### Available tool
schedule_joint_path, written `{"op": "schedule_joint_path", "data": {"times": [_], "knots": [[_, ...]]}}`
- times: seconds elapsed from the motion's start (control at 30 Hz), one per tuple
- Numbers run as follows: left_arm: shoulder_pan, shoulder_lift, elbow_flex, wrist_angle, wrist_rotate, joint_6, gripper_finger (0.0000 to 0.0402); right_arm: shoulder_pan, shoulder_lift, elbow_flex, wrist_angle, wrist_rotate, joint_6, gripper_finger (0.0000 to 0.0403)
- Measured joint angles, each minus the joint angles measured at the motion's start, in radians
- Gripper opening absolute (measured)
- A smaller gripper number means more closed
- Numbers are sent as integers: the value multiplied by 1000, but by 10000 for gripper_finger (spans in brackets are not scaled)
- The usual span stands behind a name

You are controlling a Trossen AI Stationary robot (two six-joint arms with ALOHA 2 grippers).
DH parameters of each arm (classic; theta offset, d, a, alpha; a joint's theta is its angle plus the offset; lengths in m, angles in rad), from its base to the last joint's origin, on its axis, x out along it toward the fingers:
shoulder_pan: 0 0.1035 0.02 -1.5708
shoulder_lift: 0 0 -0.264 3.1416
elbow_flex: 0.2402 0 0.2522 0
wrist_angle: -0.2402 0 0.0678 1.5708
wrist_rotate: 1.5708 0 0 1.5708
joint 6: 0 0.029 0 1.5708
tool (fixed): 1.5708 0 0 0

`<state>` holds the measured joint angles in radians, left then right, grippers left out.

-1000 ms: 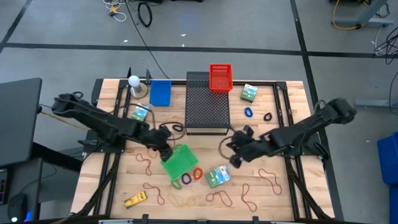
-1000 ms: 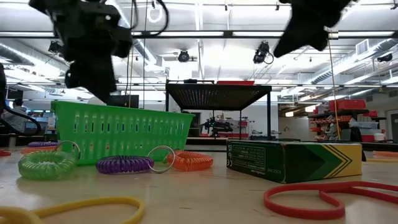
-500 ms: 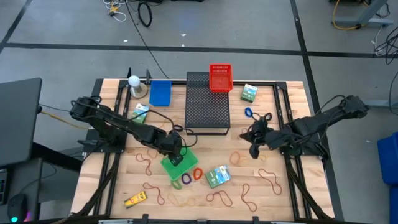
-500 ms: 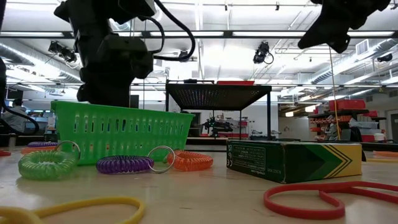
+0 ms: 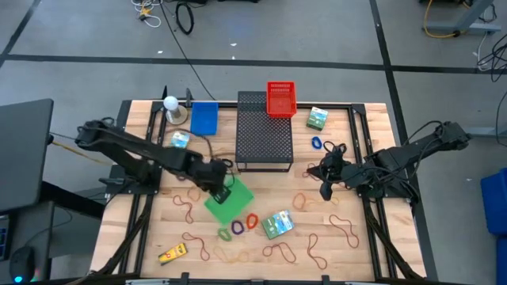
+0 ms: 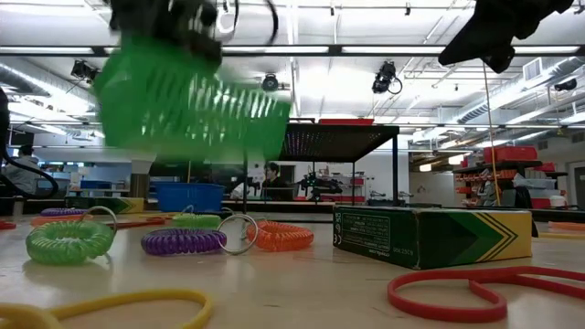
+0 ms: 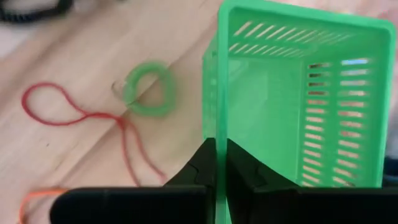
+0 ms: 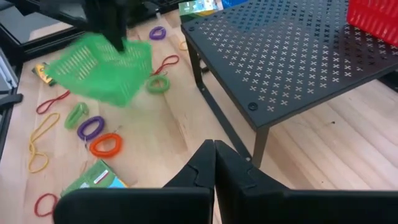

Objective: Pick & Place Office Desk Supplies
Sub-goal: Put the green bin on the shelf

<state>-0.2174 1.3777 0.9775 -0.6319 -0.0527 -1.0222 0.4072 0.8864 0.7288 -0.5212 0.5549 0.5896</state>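
Note:
A green slotted basket (image 5: 231, 199) hangs above the table's middle, and my left gripper (image 5: 219, 184) is shut on its wall. In the low view the basket (image 6: 192, 96) floats clear above green (image 6: 69, 243), purple (image 6: 182, 241) and orange (image 6: 280, 236) coil rings and a green printed box (image 6: 430, 236). A further green ring (image 7: 149, 94) and a red rubber band (image 7: 68, 113) lie on the wood beside it. My right gripper (image 5: 323, 177) hovers shut and holds nothing, right of the black mesh stand (image 5: 264, 131). My left gripper pinches the basket's side wall at its top rim (image 7: 216, 134), one finger inside the basket and one outside. The fingers come from above, pointing down. The basket hangs below them, tilted and lifted clear of the table.
A red basket (image 5: 280, 99) sits on the mesh stand's far end, with a blue box (image 5: 203, 117) to its left. Green boxes (image 5: 276, 225), (image 5: 317, 119), (image 5: 180, 141), a yellow item (image 5: 172, 254) and several rubber bands (image 5: 345, 225) lie scattered on the wood.
My left gripper has come down over the green basket, shut on its wall and lifted it off the table; the basket now hangs tilted, and a green ring behind it shows. My right gripper has drawn back toward the table's right and far side, staying shut.

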Motion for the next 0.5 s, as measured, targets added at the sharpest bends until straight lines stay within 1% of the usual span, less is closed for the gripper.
{"op": "schedule_joint_path", "data": {"times": [0.1, 0.13, 0.23, 0.3, 0.33, 0.4, 0.5], "knots": [[3, -90, 89, -75, -6, -48, 12, 0, 0, 0, 0, 0, -1, 4], [5, -117, 124, -99, -24, -79, 12, 0, 0, 0, -1, 0, -3, 4], [31, -185, 231, -168, -106, -182, 12, 0, 0, 0, 0, 0, -3, 4], [71, -211, 293, -202, -168, -209, 12, 0, 0, 0, 1, 0, -3, 4], [101, -216, 323, -214, -186, -209, 12, 0, 0, 0, 1, 0, -3, 4], [187, -217, 377, -252, -187, -191, 12, 0, 0, 0, 2, 0, 3, 4], [360, -201, 423, -276, -147, -140, 12, -5, 2, 0, 6, 0, 25, 5]]}}
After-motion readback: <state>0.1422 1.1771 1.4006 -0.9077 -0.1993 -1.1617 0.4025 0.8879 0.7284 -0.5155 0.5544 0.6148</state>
